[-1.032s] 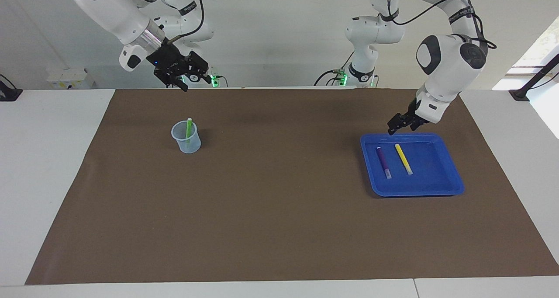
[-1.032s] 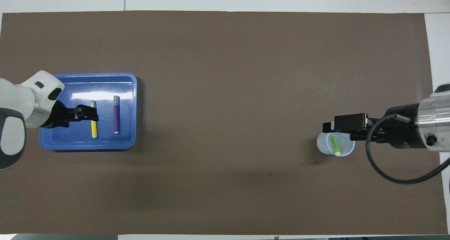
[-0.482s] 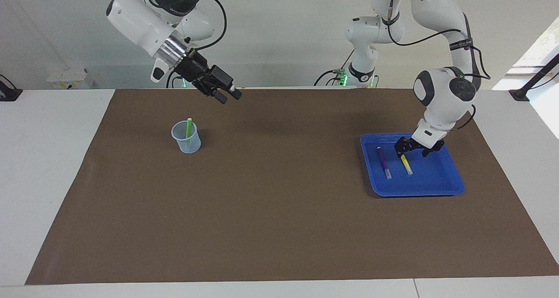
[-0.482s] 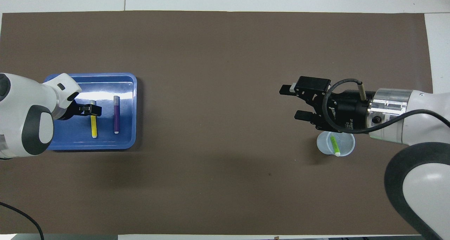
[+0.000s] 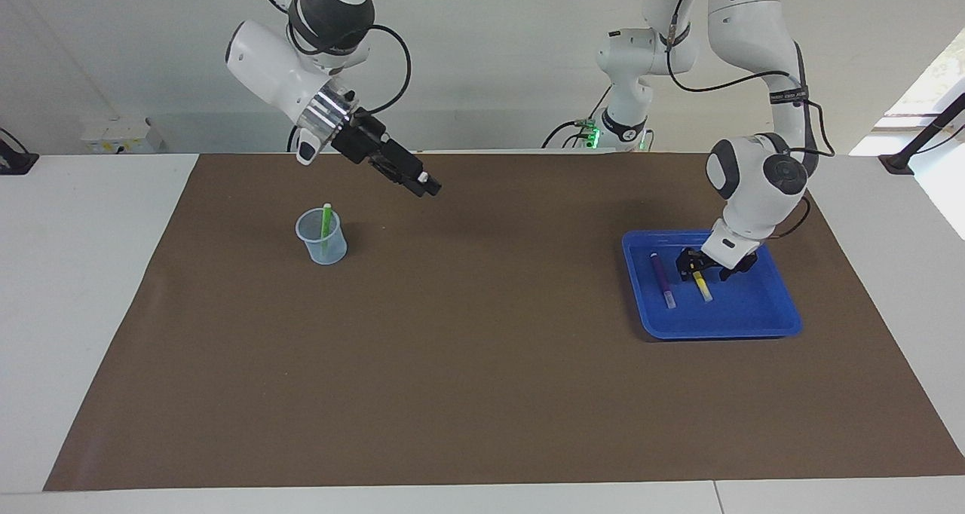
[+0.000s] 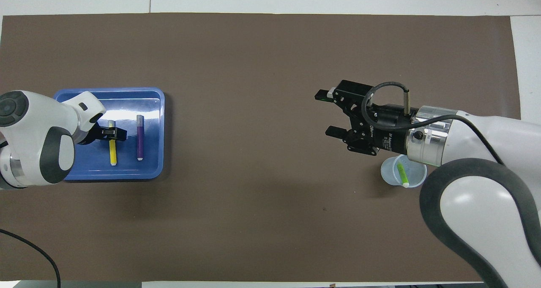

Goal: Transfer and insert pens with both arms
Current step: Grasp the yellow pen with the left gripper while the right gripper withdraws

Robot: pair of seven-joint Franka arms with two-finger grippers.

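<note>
Down at yellow pen (image 5: pixel 701 284), left gripper (image 5: pixel 697 268)

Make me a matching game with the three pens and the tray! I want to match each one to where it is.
Things:
1. green pen
2. yellow pen
3. purple pen
4. tray

Places:
A. lying in the tray with no gripper at it
B. standing in the cup
C. on the mat at the left arm's end of the table
D. lying in the tray under the left gripper

Pairs: 1-B, 2-D, 3-A, 4-C
</note>
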